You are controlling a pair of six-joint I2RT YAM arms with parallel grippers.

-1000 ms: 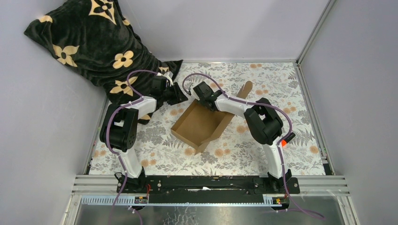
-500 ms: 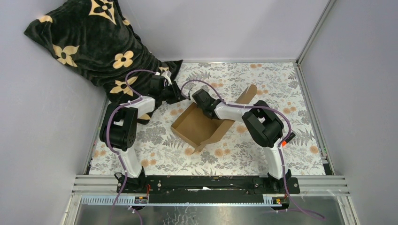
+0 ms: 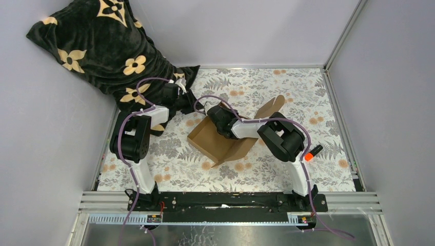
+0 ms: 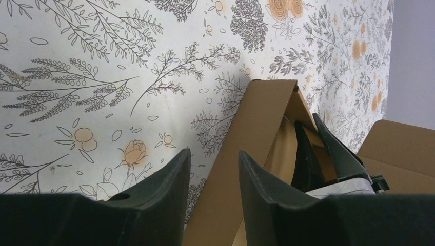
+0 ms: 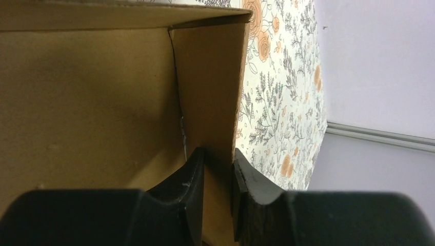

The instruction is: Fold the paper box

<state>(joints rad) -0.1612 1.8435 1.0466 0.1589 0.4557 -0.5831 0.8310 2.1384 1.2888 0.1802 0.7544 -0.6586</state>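
The paper box (image 3: 218, 139) is brown cardboard, half formed, lying slantwise mid-table with side walls raised and a long flap (image 3: 272, 106) sticking up at the back right. My right gripper (image 3: 213, 117) is shut on the box's far wall. In the right wrist view the wall (image 5: 210, 87) runs between its gripper (image 5: 218, 164), one finger inside the box and one outside. My left gripper (image 3: 197, 106) hovers open just off the box's far left corner. The left wrist view has the cardboard corner (image 4: 267, 118) beyond its gripper (image 4: 213, 156).
A dark blanket with cream flowers (image 3: 102, 46) is heaped at the back left, close behind the left arm. A small orange-and-black marker (image 3: 310, 154) lies by the right arm's elbow. Grey walls enclose the floral tablecloth (image 3: 308, 92) on three sides.
My right gripper has turned with the far wall in its grip, and the back flap has swung with it. The left gripper has barely shifted.
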